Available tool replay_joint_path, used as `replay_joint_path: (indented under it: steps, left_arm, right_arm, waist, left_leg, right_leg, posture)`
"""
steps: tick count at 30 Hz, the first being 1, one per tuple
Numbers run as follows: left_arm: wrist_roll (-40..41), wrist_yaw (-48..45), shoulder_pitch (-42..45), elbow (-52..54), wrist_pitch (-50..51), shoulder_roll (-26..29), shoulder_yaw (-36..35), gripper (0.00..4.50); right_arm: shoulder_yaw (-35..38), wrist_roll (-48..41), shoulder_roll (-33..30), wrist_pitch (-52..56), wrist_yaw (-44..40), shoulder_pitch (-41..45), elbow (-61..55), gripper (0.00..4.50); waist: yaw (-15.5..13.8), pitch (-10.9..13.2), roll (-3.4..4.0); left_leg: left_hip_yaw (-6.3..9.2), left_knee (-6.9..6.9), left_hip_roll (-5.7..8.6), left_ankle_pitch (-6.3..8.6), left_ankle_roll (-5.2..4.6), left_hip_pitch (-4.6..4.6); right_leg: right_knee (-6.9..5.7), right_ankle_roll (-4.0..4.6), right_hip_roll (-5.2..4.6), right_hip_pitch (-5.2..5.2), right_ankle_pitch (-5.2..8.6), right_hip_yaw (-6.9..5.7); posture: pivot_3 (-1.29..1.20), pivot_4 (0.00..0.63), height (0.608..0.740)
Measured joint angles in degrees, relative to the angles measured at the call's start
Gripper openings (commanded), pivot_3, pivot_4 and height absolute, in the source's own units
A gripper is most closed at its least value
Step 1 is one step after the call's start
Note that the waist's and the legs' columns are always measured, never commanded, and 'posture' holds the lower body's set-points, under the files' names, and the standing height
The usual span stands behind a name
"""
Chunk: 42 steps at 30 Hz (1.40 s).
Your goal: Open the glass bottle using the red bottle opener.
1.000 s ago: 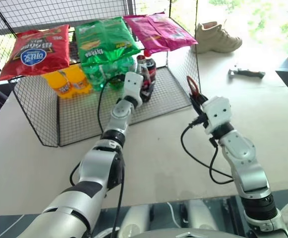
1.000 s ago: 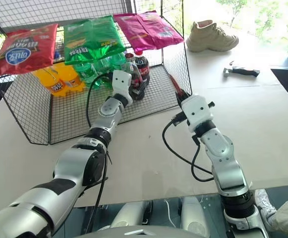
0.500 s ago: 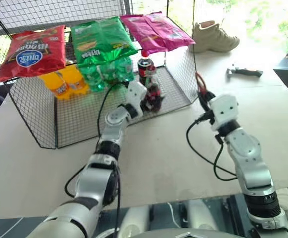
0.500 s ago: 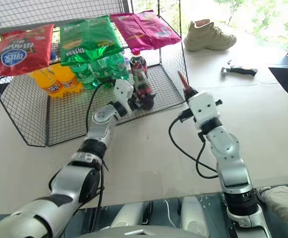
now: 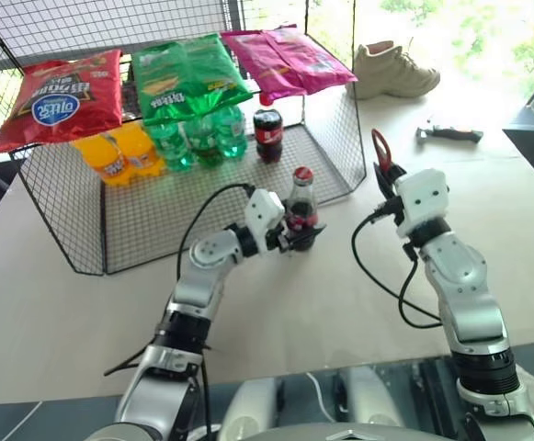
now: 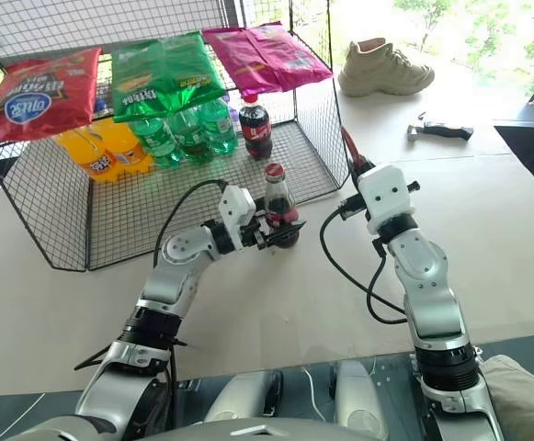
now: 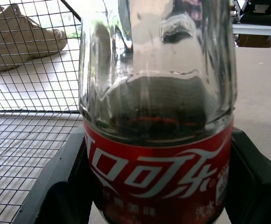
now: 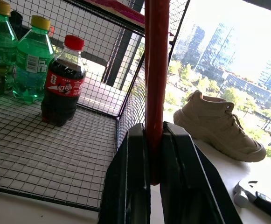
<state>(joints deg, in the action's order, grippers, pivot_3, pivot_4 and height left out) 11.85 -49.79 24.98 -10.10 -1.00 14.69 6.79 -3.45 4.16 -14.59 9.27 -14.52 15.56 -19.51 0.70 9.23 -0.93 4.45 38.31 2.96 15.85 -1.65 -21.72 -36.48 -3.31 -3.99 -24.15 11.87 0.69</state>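
Landmark: the wire rack (image 5: 83, 234) stood on the pale table (image 5: 55, 312); places below are given from it.
Glass bottle: the glass bottle (image 5: 301, 207) stood upright just outside the rack's open front, near its right corner, with a red label band carrying white Coca-Cola script in Chinese characters.
Left gripper: the left gripper (image 5: 301, 235) had its black fingers (image 7: 56, 186) clasped on either side of the bottle's lower body, at the label.
Right gripper: the right gripper (image 5: 383, 177), just right of the rack's right wall, was pinched tight on the red bottle opener (image 5: 379, 152), which stood up from it.
Inside the rack: a plastic cola bottle (image 5: 267, 135) with a red cap and red label stood at the back, beside green bottles (image 5: 198, 138) and orange bottles (image 5: 119, 154).
On top of the rack: a red snack bag (image 5: 60, 99), a green snack bag (image 5: 188, 75) and a pink snack bag (image 5: 289, 60); their print was too small to read.
Beyond the rack's right side: a beige shoe (image 5: 395, 72) and a black-handled tool (image 5: 450, 135).
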Motion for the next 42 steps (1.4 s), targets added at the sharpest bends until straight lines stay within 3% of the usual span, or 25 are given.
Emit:
replay_joint_path:
  steps: [1, 27, 32, 42]
  left_arm:
    - [0.05, 0.00, -0.01, 0.00, -0.61, -0.10, 0.00, 4.43]
    - [8.10, -0.41, 2.50, 2.32, -0.21, -3.09, -1.76, 4.43]
    - [8.00, -1.20, 2.52, 2.31, -0.15, -2.98, -1.77, 2.21]
    - [7.15, -1.14, 2.53, 2.31, -0.63, -2.58, -1.64, 2.25]
  right_arm:
    - [0.00, 0.00, -0.01, -0.03, -0.05, 0.01, 0.13, 0.00]
    - [0.03, -0.09, -0.75, -0.88, -0.08, 0.93, 2.10, 0.00]
    - [0.01, -0.07, -0.71, -0.89, -0.10, 0.93, 2.10, 0.00]
    - [-3.73, 2.65, -2.80, -1.83, -2.57, 1.39, 2.13, 0.00]
  waist:
    - [-0.01, 0.00, 0.00]
    - [-0.02, 0.00, 0.00]
    - [-0.02, 0.00, 0.00]
    - [0.02, -0.01, 0.00]
  left_leg:
    - [0.00, 0.00, 0.00, 0.00, 0.00, 0.00]
    - [-0.02, 0.00, 0.01, 0.00, 0.00, 0.00]
    - [-0.02, 0.00, 0.01, 0.00, 0.00, 0.00]
    - [-0.02, 0.00, 0.01, 0.00, 0.00, 0.03]
  right_leg:
    - [0.01, 0.00, 0.00, 0.00, 0.00, 0.00]
    - [0.00, 0.00, 0.00, 0.00, 0.00, 0.02]
    - [0.00, 0.00, 0.00, 0.00, 0.00, 0.01]
    - [0.00, 0.00, 0.01, 0.01, 0.00, 0.01]
  posture:
    - [0.00, 0.150, 0.740]
    - [0.00, 0.150, 0.740]
    - [0.00, 0.150, 0.740]
    - [0.00, 0.150, 0.740]
